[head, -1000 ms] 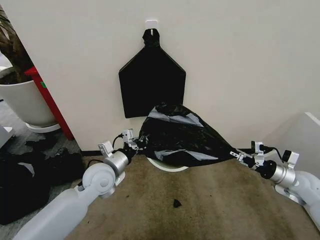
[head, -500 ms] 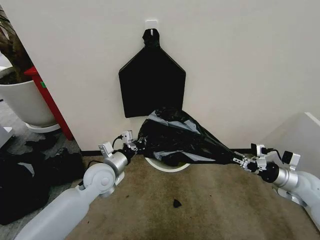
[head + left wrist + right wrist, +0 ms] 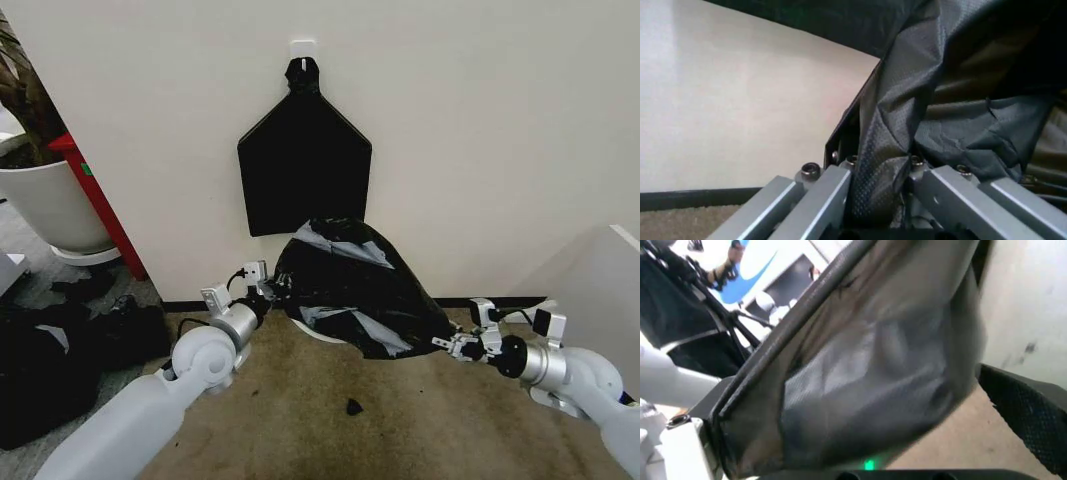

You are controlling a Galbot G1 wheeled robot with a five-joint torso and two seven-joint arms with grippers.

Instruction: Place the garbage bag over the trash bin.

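Head view: garbage bag (image 3: 355, 290) stretched between left tool (image 3: 266, 289) and right tool (image 3: 447, 345).

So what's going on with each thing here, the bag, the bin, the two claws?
garbage bag: stretched between both grippers, draped over the bin.
trash bin: almost wholly covered, a sliver of rim showing under the bag.
left gripper: shut on the bag's edge.
right gripper: open at the bag's opposite corner, low over the carpet.
hanging bag bundle: flat, hung on a wall hook.
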